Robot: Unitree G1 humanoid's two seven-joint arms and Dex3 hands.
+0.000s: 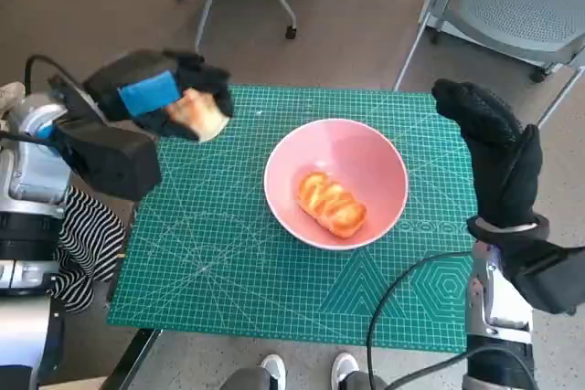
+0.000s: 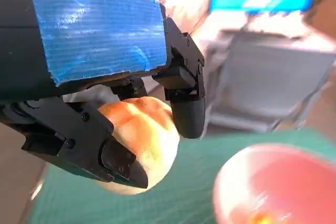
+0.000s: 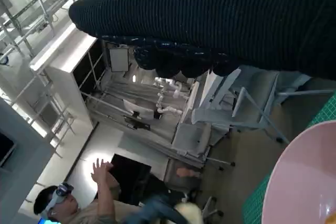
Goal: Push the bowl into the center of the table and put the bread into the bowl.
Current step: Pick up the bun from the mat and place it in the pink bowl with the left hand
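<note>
Pink bowl holding bread sits between both hands.

Open green mat all along the near side and left of the pink bowl, nothing in the way there. Inside the bowl, one bread roll filling the near part. Right hand raised beside the bowl's right rim, narrowing that side.
</note>
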